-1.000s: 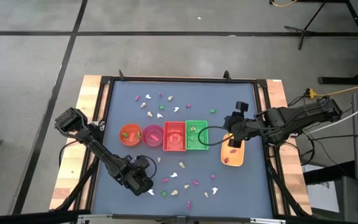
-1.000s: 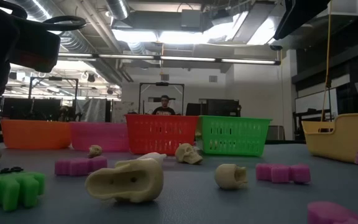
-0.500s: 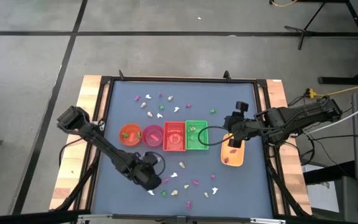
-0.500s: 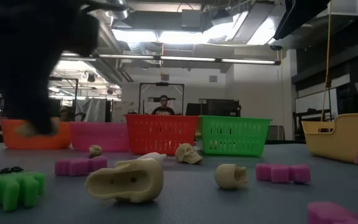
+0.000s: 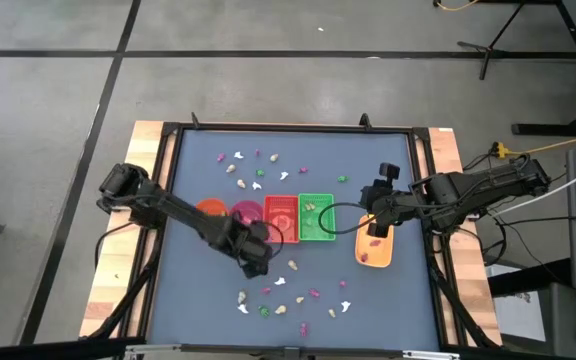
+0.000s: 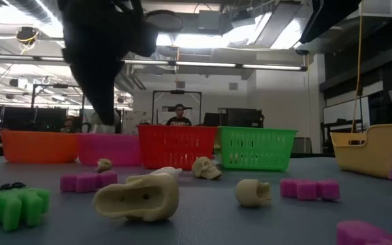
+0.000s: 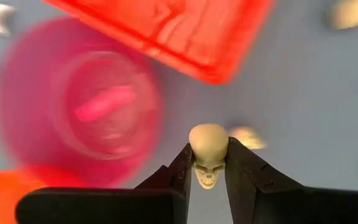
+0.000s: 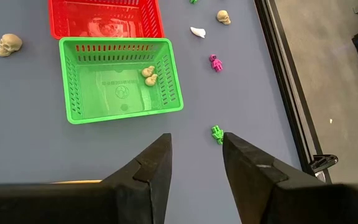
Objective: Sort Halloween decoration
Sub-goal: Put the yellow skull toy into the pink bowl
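- The left gripper (image 7: 209, 163) is clamped on a small cream plastic skull (image 7: 208, 151), above the table near the round pink bowl (image 7: 79, 115) and red basket (image 7: 166, 31)
- The right gripper (image 8: 194, 155), fingers apart, hangs by the green basket (image 8: 120, 79), two cream skulls (image 8: 148, 74) inside

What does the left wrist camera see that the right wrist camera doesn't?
Only the left wrist view shows the cream skull pinched in the left tool, and the pink bowl with a pink piece inside. Only the right wrist view shows the green basket holding two cream skulls, a green trinket on the mat, and the right tool open with nothing in it. Both show the red basket and the blue-grey mat.
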`<state>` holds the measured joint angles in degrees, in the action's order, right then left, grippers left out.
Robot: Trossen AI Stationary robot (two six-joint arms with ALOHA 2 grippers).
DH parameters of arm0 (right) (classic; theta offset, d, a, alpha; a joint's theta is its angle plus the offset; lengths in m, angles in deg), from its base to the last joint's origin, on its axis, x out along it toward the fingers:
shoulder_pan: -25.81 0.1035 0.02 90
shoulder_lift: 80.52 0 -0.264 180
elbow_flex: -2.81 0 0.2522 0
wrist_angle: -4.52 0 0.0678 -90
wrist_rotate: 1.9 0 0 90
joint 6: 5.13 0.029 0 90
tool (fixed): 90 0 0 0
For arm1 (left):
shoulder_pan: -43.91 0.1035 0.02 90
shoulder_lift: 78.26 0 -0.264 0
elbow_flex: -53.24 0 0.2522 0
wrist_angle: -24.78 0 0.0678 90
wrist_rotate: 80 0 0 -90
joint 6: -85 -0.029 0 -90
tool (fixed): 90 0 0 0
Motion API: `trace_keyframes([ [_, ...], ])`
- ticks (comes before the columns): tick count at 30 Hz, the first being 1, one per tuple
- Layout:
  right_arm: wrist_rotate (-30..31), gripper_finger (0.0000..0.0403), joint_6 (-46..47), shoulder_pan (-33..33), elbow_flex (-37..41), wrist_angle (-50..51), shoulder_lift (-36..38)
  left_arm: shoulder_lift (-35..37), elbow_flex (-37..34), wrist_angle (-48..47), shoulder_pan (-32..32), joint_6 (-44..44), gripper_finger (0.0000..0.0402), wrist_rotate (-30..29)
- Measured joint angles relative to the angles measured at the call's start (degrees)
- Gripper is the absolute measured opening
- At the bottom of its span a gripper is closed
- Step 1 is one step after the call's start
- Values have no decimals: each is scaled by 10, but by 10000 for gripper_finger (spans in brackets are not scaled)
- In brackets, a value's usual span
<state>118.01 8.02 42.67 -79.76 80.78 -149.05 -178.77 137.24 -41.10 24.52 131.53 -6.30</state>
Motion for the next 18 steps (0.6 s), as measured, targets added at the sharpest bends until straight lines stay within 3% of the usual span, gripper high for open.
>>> trace_keyframes([
  [6, 0, 143, 0, 0, 0, 0, 0, 0, 22, -95, 55, -66, 51, -52],
  [18, 0, 143, 0, 0, 0, 0, 0, 0, 22, -98, 120, -156, 51, -58],
])
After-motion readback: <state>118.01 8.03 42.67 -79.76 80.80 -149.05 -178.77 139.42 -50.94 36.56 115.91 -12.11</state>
